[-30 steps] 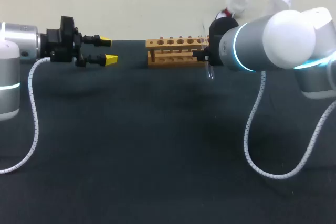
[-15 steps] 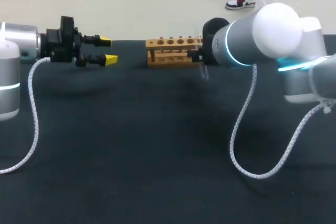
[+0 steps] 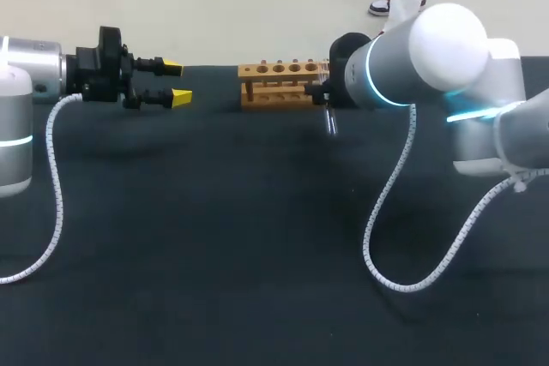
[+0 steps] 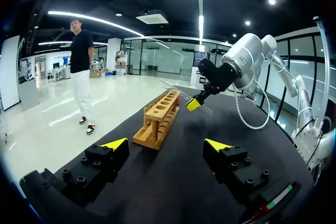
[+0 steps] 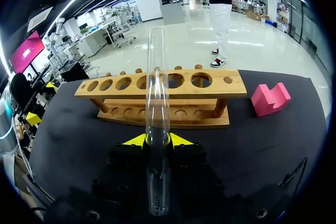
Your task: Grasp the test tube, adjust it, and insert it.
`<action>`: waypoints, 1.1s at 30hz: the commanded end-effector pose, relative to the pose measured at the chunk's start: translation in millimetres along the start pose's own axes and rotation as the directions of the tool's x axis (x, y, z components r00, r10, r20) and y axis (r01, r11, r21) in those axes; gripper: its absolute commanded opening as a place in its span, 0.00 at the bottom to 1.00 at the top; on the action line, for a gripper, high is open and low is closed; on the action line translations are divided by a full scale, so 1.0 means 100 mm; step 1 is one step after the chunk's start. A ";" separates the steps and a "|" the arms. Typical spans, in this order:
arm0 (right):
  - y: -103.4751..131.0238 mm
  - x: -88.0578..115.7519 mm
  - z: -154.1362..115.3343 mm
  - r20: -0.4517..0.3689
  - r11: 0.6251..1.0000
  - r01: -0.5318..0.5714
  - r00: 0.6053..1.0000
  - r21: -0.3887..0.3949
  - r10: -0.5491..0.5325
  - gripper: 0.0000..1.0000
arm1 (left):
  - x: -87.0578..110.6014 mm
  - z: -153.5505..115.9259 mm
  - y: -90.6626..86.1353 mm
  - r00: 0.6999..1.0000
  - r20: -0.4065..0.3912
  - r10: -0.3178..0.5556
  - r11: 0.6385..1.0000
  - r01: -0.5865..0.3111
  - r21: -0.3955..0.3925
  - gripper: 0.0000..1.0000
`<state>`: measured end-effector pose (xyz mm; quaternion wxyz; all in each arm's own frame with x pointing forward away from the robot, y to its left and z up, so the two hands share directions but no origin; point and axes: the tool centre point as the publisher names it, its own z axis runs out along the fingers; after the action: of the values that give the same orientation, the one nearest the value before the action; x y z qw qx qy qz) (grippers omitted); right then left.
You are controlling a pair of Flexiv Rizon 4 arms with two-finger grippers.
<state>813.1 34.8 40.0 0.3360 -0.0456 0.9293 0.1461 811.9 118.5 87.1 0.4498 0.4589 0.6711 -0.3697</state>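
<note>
1. Right wrist view: the test tube [image 5: 157, 108] is clamped from both sides between the yellow tips of the right gripper [image 5: 157, 140], with its length passed through the fingers and its open end pointed away from the wrist.
2. The wooden rack [image 5: 210, 85] is seen just beyond the tube, with its row of holes turned upward.
3. A pink block [image 5: 270, 99] is set on the dark table [image 5: 294, 140] near one end of the rack.
4. From the head view, the right arm [image 3: 412, 62] is placed at the rack's right end.
5. The left gripper [image 4: 166, 144] is held with its fingers spread, well apart from the rack.
</note>
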 end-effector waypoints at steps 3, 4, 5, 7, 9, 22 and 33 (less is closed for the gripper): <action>0.00 -0.01 0.04 -0.031 1.000 -0.002 1.000 0.002 0.002 0.00 | 0.01 0.01 0.02 1.000 0.003 0.002 1.000 -0.002 0.003 1.00; 0.00 -0.01 0.05 -0.034 1.000 -0.001 0.999 0.002 0.001 0.00 | 0.01 0.01 0.02 1.000 0.003 0.002 1.000 -0.002 0.003 1.00; 0.00 -0.01 0.05 -0.039 1.000 -0.001 0.999 0.001 0.001 0.00 | 0.01 0.01 0.02 1.000 0.003 0.002 1.000 -0.002 0.003 1.00; 0.00 0.00 0.06 -0.047 1.000 0.001 0.999 -0.001 -0.001 0.00 | 0.01 0.01 0.02 1.000 0.003 0.002 1.000 -0.002 0.003 1.00; 0.00 0.00 0.08 -0.055 1.000 0.000 0.998 -0.004 0.000 0.00 | 0.01 0.01 0.02 1.000 0.003 0.002 1.000 -0.002 0.003 1.00; -0.01 0.06 0.16 -0.109 1.000 -0.003 0.994 -0.010 0.002 0.00 | 0.01 0.01 0.02 1.000 0.003 0.002 1.000 -0.002 0.003 1.00; -0.02 0.09 0.14 -0.117 1.000 -0.018 0.993 -0.007 0.017 0.00 | 0.01 0.01 0.02 1.000 0.003 0.002 1.000 -0.002 0.003 1.00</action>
<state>814.8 38.1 21.5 0.2933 -0.0452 0.9429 0.1514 811.9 118.5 87.1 0.4498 0.4589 0.6711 -0.3697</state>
